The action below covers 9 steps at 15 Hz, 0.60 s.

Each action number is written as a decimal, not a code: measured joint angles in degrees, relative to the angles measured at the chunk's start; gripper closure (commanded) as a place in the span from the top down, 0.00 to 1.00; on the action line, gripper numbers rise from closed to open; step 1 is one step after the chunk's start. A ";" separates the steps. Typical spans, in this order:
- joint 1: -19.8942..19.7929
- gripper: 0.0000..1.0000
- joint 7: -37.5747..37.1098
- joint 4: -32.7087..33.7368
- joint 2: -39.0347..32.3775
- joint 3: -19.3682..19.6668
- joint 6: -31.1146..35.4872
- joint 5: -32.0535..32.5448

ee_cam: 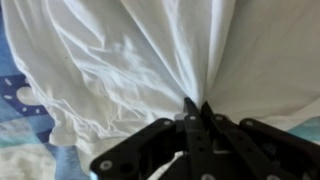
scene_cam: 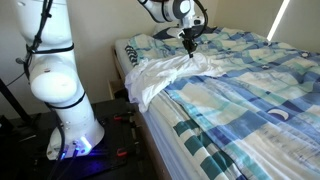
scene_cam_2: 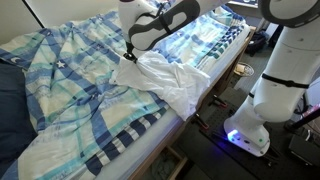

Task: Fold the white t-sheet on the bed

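Observation:
The white t-sheet [scene_cam: 170, 72] lies crumpled near the edge of the bed [scene_cam: 255, 90], part of it hanging over the side. In an exterior view it shows as a wrinkled white heap [scene_cam_2: 165, 78] on the patchwork bedspread [scene_cam_2: 70, 80]. My gripper [scene_cam: 189, 46] points down onto the cloth's far end. In the wrist view the gripper [ee_cam: 198, 106] is shut, its black fingertips pinching a gathered ridge of the white t-sheet [ee_cam: 130, 60], with folds radiating from the pinch.
The robot's white base [scene_cam: 66, 142] stands on a black table beside the bed, with a blue light at its foot. A dark pillow [scene_cam_2: 8, 100] lies at the bed's end. A wall lies behind the bed.

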State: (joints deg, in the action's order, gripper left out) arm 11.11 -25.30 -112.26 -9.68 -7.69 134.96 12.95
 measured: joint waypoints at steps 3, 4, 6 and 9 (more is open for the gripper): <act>-0.08 0.02 -0.29 0.04 3.93 0.32 -0.05 0.39; -0.14 0.02 -0.66 0.05 4.92 0.39 -0.06 0.61; -0.25 0.02 -1.24 0.07 6.27 0.47 -0.06 1.15; -0.36 0.02 -2.26 0.45 6.85 0.47 -0.07 1.83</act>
State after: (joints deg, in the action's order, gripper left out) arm 10.74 -27.56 -111.81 -2.83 -7.22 134.89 14.78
